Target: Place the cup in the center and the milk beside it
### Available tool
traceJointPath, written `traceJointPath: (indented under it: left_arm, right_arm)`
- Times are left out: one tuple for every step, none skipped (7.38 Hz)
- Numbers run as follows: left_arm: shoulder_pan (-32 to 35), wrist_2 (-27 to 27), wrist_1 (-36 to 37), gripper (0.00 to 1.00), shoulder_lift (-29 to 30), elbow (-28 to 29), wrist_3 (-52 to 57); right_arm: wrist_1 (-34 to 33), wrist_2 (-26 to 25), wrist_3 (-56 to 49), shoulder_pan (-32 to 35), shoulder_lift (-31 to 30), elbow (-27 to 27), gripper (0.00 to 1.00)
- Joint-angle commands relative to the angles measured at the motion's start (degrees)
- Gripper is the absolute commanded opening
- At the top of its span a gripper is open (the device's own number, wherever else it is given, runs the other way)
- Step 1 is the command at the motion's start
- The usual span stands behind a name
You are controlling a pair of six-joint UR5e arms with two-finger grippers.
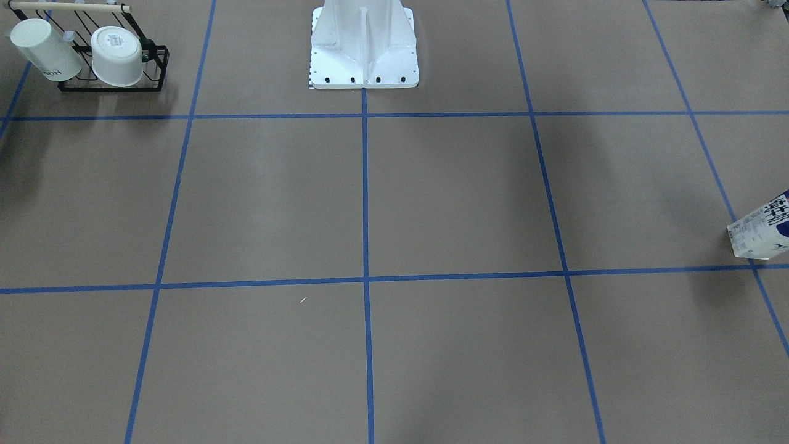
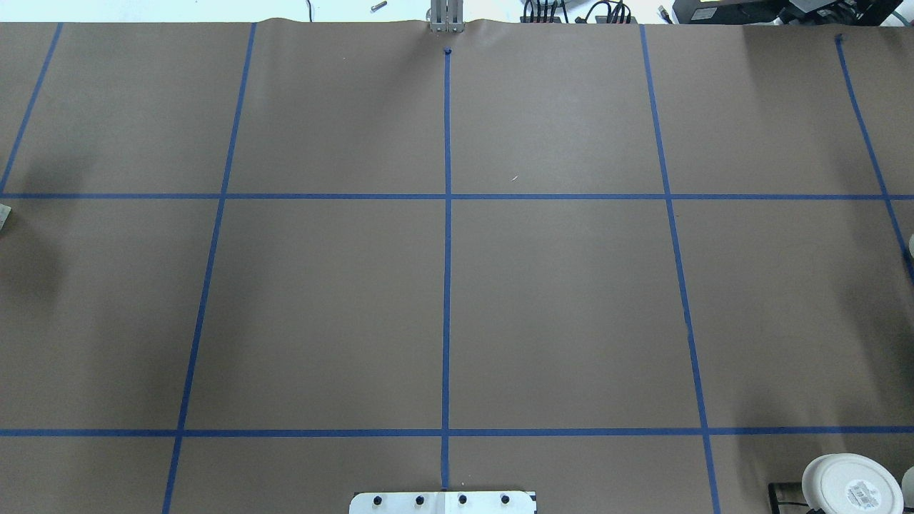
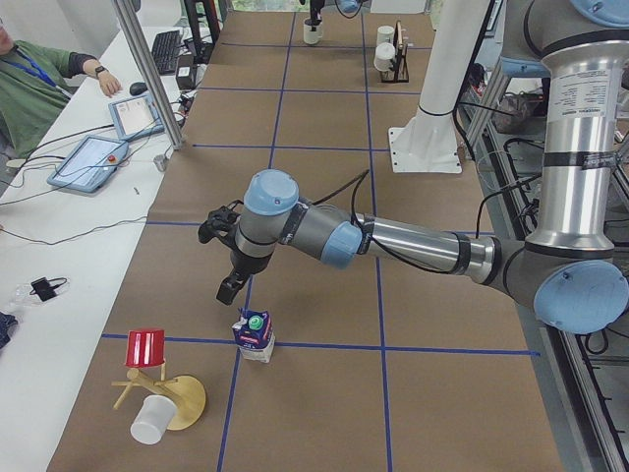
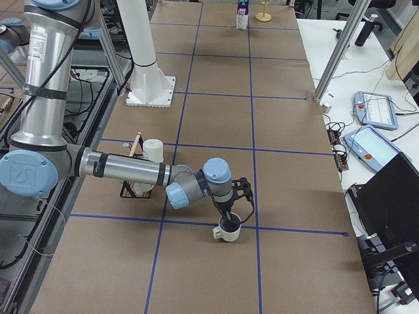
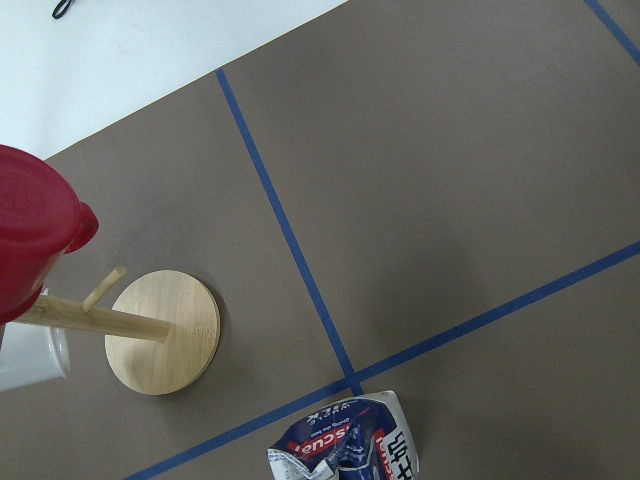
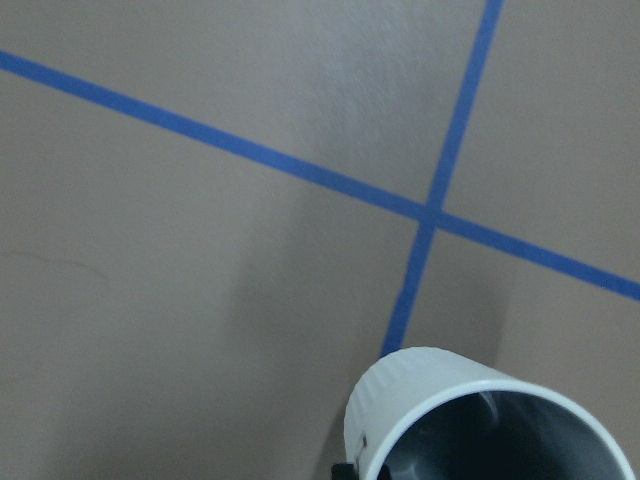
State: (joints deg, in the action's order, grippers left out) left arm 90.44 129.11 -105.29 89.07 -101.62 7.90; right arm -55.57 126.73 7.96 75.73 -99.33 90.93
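Cup (image 4: 228, 229) sits right under the right gripper (image 4: 230, 214). The fingertips are down at its rim, and it's clamped on. The cup is upright on a blue tape line just by a crossing, near the wire rack (image 1: 111, 87) at the robot's right end and well apart from the center (image 2: 543, 307). At the other end, the left gripper (image 3: 228, 289) hangs just above the milk (image 3: 255, 334) without touching it, and I can't tell if its jaws are open or closed. The milk is upright by a tape crossing, near a wooden mug tree (image 5: 163, 345) with a red cup (image 5: 30, 230).
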Motion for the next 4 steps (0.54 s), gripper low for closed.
traceJointPath:
  left_arm:
    - [0.0, 0.0, 0.0, 0.99, 0.0, 0.4, 0.0]
    - [0.0, 0.0, 0.0, 0.99, 0.0, 0.5, 0.0]
    - [0.0, 0.0, 0.0, 0.99, 0.0, 0.5, -0.1]
    - [0.0, 0.0, 0.0, 0.99, 0.0, 0.5, -0.2]
  right_arm:
    - [-0.2, 6.3, 4.0, 0.0, 6.0, 3.6, 0.0]
    - [-0.1, 7.5, 12.8, -0.1, 11.0, 3.6, 0.0]
    - [-0.2, 7.5, 22.6, -3.4, 16.1, 4.2, 0.0]
    - [-0.6, 5.5, 33.2, -9.4, 21.8, 4.4, 0.0]
